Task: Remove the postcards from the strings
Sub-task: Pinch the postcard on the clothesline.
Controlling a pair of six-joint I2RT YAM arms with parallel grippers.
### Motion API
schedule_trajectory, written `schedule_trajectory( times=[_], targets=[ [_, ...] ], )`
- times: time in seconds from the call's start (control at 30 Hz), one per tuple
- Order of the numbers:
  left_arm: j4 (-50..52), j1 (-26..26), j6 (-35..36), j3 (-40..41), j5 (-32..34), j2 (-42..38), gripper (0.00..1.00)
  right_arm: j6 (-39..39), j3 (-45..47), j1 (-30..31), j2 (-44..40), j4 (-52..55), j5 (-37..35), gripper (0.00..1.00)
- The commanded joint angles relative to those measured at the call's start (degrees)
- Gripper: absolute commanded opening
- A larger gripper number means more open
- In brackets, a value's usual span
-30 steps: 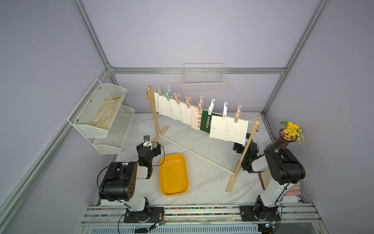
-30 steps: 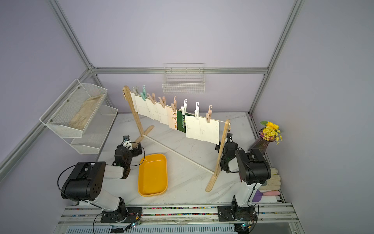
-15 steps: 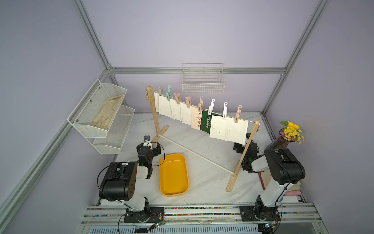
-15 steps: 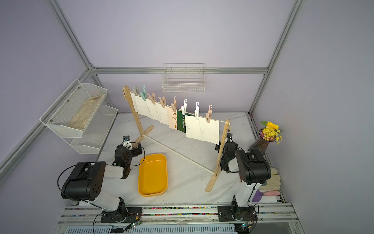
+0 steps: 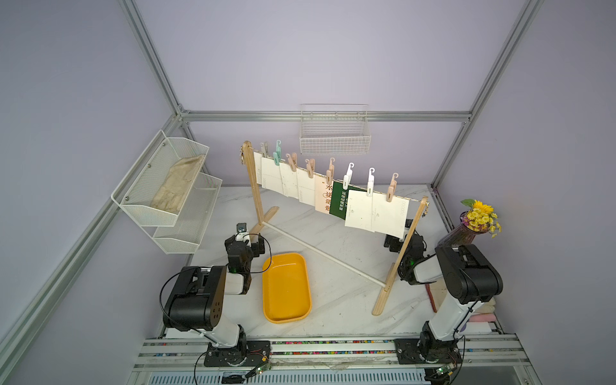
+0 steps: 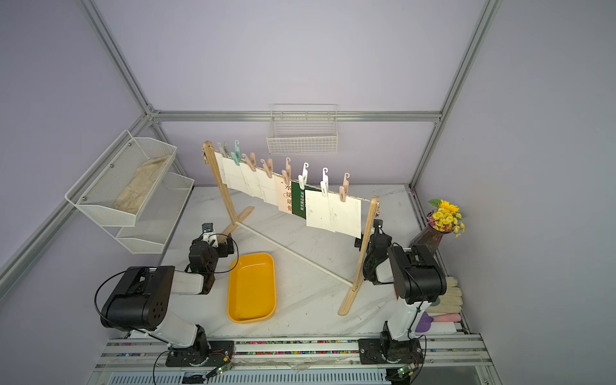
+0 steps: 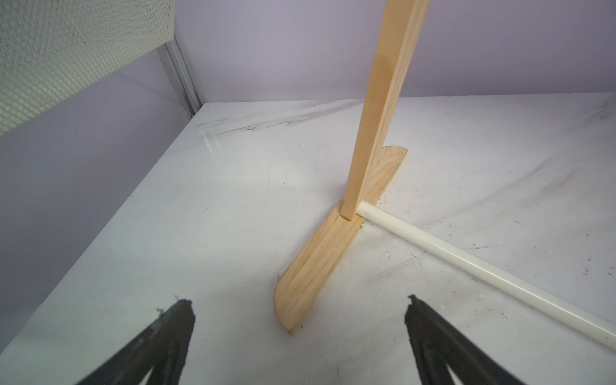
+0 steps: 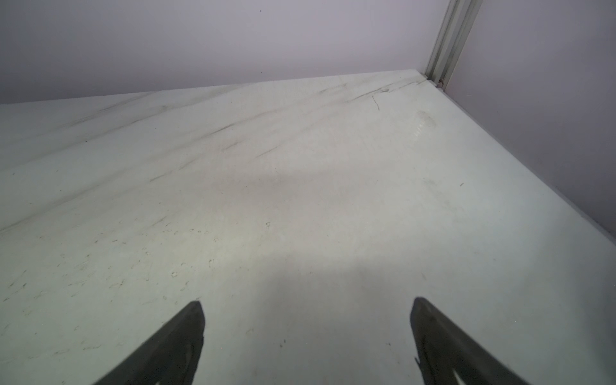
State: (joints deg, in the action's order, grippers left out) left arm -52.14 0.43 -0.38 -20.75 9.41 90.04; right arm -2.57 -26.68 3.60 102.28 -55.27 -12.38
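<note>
- Postcards (image 5: pixel 373 213) hang pegged on string (image 5: pixel 411 199), behind tray (image 5: pixel 265 293).
- Left gripper (image 7: pixel 300 310) near tray's left: fingers spread, empty.
- Right gripper (image 8: pixel 306 313) well right of tray: fingers spread, empty.

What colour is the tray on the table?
The tray is plain orange-yellow, clearest in a top view.

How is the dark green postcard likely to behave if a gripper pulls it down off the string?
The dark green postcard looks thin and flat, so probably light and bendy, not rigid. A white peg pinches its top edge, so a pull may tug the wooden stand before it slips free. Neighbouring cards overlap it and may shift.
</note>
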Motion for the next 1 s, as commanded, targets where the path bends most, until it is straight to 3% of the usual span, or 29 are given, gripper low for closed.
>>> schedule_trajectory(
  times=[0.0,0.13,0.33,0.43,0.57,0.63,0.77,0.87,0.97],
  targets=[
    [0.6,-0.2,-1.5,-0.9,3.9,-3.9,1.00,-0.1,0.4,0.1,-0.1,-2.0,-0.1,0.97],
    [9.2,-0.2,-2.9,-1.3,8.5,-14.8,1.00,0.3,0.8,0.1,-2.3,-2.2,-0.4,0.97],
    [39.8,-0.4,-4.8,-11.5,14.0,-33.1,1.00,0.3,-5.8,0.1,-22.6,21.0,2.8,0.97],
    [47.0,-0.9,-7.0,-14.3,15.8,-39.1,1.00,-5.6,-10.7,0.1,-34.2,31.9,4.0,0.97],
    [51.2,-1.4,-18.1,-13.7,21.6,-47.3,1.00,-24.2,-16.9,-0.1,-45.2,47.8,-4.7,0.97],
    [53.6,-1.3,-20.1,-13.6,22.1,-51.2,1.00,-21.1,-17.4,-0.2,-48.5,47.3,2.6,0.97],
    [53.9,-1.2,-19.0,-12.6,19.6,-57.9,1.00,-23.6,-20.6,-0.3,-50.2,49.3,8.2,0.97],
    [51.8,-1.4,-16.5,-12.6,14.5,-61.1,1.00,-30.0,-24.3,-0.3,-51.5,57.1,3.3,0.97],
    [48.9,-2.3,-13.4,-13.8,4.5,-61.9,1.00,-32.5,-24.1,-0.3,-55.2,59.1,-1.2,0.97]
  ],
)
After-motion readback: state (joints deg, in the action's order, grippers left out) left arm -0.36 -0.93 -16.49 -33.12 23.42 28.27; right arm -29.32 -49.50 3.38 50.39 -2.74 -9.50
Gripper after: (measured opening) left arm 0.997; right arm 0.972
